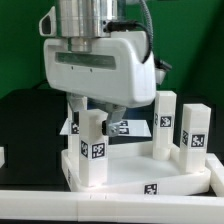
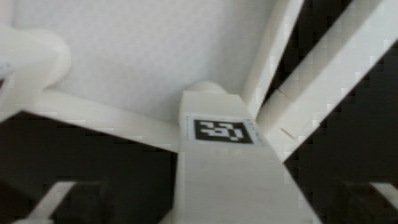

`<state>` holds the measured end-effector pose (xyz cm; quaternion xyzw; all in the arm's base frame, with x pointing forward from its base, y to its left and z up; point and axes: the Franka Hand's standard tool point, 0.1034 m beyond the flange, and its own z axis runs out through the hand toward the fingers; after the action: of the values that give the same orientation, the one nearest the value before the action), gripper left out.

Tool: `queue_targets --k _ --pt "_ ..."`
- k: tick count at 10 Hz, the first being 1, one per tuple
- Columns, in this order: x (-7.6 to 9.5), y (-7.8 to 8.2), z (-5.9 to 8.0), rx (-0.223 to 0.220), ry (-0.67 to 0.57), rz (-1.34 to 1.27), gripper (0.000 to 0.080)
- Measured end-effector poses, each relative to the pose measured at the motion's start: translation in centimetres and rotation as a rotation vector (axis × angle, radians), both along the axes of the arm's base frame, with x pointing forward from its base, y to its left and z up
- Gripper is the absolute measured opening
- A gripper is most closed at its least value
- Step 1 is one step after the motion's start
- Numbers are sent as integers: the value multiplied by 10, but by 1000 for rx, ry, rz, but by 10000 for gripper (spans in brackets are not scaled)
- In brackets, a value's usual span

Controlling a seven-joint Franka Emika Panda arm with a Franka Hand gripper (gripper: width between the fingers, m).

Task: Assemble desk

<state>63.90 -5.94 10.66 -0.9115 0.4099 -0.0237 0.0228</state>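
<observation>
At the tabletop (image 1: 140, 178) near corner, jaws spread around a standing leg (image 1: 91, 148); judged rigid, light, smooth; grip flat sides.

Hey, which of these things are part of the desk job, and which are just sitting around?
Part of the job:
- tabletop
- near leg, standing under the claw
- three far legs

Just there:
- black table
- white bar along the front

One tabletop (image 1: 135, 178) and four upright legs (image 1: 92, 150)
</observation>
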Motion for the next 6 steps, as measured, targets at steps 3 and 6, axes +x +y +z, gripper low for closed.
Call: queue_targets --k 3,6 --pt "0 6 -1 -18 -4 275 649" --pt "1 5 0 -48 -12 640 649"
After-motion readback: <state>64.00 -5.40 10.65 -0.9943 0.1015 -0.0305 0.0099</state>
